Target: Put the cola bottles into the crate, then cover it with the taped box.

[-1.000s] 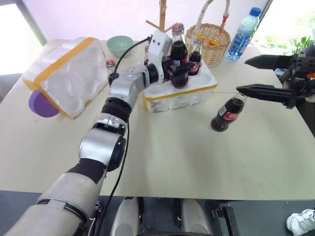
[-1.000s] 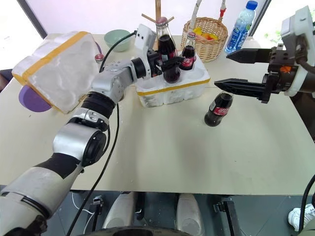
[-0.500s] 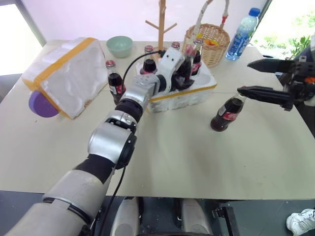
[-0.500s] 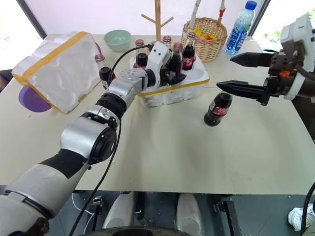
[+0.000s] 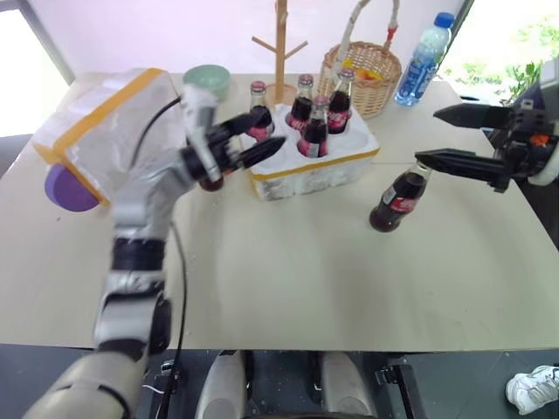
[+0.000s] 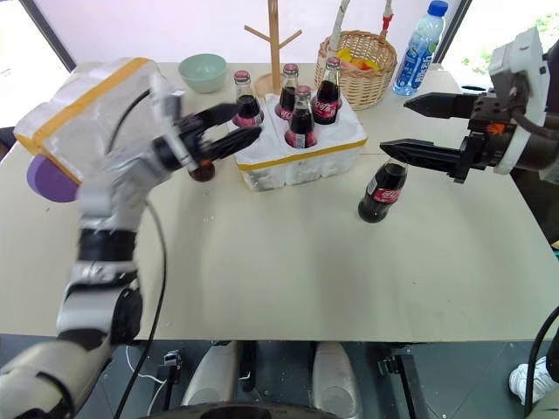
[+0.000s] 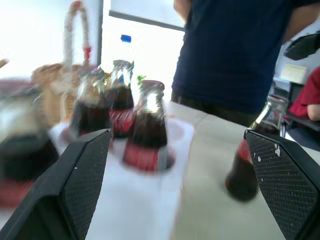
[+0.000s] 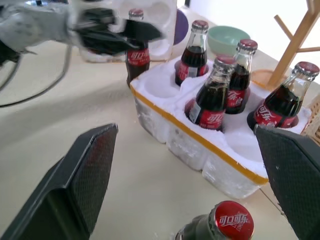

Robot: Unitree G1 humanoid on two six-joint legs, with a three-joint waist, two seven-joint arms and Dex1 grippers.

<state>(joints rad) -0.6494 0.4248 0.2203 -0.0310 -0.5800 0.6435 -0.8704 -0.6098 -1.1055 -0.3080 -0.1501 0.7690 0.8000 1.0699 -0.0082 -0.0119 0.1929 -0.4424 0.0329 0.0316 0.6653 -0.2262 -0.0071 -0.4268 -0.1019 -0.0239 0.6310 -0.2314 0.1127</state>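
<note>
The crate (image 5: 330, 164), a low white foam tray with a yellow band, stands at mid-table with several cola bottles (image 5: 314, 131) upright in its wells. My left gripper (image 5: 266, 137) hangs open and empty just left of the crate. It partly hides another cola bottle (image 8: 136, 55) that stands on the table there. A further cola bottle (image 5: 397, 196) stands right of the crate. My right gripper (image 5: 428, 133) is open above it, the lower finger close over its cap. The taped box (image 5: 109, 131) lies tilted at the far left.
A purple object (image 5: 65, 188) sits under the taped box. Along the far edge are a green bowl (image 5: 208, 78), a wooden stand (image 5: 279, 44), a wicker basket (image 5: 362, 70) and a blue-capped water bottle (image 5: 424, 57). A person in a dark shirt (image 7: 235, 50) stands beyond the table.
My left gripper let go of a bottle in the crate, opened, and drew back to the left of the crate. The right gripper has stayed where it was.
</note>
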